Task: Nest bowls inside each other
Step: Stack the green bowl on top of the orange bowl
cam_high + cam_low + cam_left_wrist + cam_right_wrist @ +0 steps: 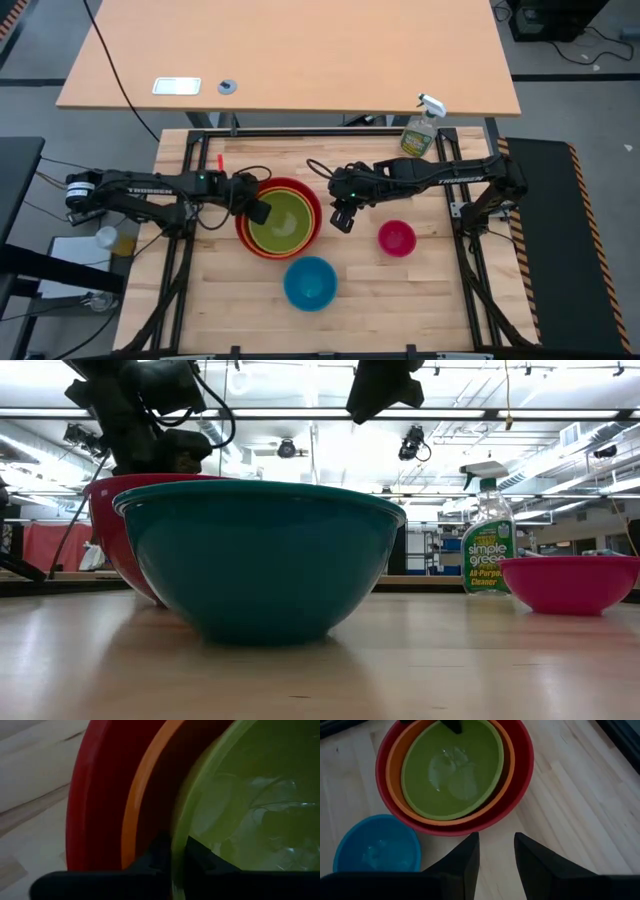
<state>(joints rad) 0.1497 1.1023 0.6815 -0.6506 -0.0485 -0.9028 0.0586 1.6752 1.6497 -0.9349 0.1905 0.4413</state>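
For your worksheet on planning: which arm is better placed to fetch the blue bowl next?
Probably the right: right gripper hangs open and empty near the blue bowl, while left gripper straddles the green bowl's rim.

Spray bottle upright at the table's far edge.

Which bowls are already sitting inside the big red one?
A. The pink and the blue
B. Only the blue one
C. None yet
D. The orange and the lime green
D: the orange bowl lies in the red bowl with the green bowl inside it, while the blue bowl and pink bowl stand apart on the table.
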